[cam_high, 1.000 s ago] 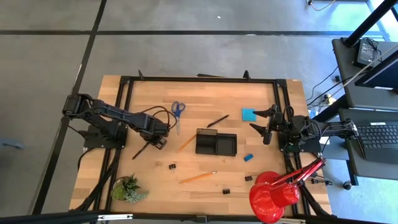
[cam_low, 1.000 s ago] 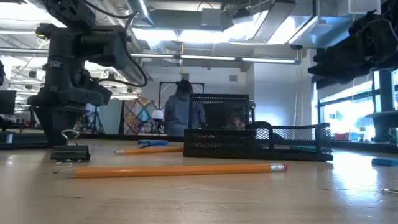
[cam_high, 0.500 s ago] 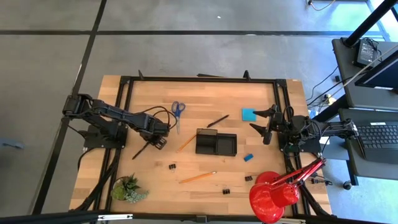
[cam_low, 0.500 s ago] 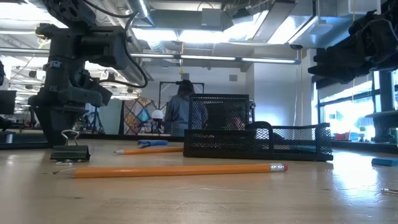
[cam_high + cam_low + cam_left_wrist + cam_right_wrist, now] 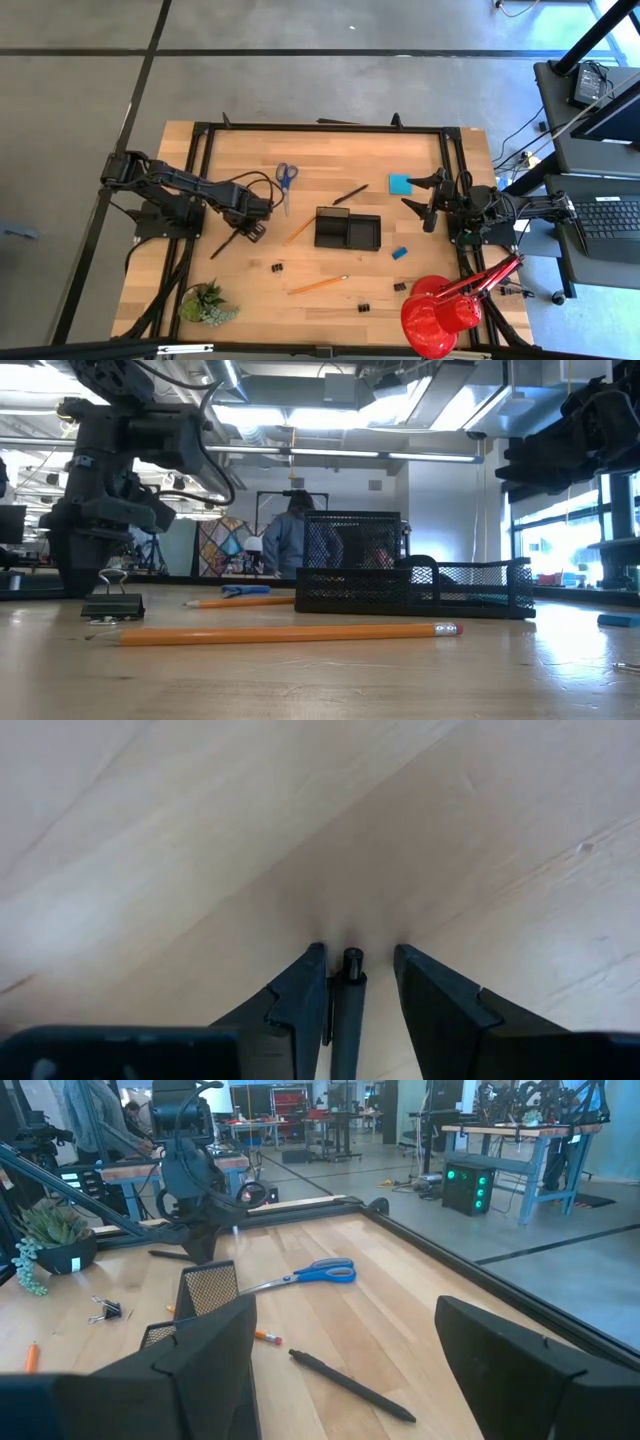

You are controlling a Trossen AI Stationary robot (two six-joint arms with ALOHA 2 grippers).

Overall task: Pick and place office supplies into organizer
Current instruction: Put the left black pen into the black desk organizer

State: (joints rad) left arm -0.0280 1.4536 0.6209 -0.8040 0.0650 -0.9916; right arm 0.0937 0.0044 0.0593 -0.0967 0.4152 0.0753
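Your left tool (image 5: 355, 982) had eased slightly, fingers straddling the black pen (image 5: 226, 243) on the left worktop (image 5: 340, 165), unlifted; right tool (image 5: 423, 200) waited spread by the far-right note pad (image 5: 400, 184).

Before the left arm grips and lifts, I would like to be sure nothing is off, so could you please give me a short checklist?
1. Black pen lies between the left gripper's fingers: ok.
2. Fingers closed on the pen: not ok, a gap shows beside the pen.
3. Organizer has room for the pen: cannot tell, its inside is too dark.
4. Right gripper out of the way: ok, it hangs open beside the blue note pad, beyond the organizer.
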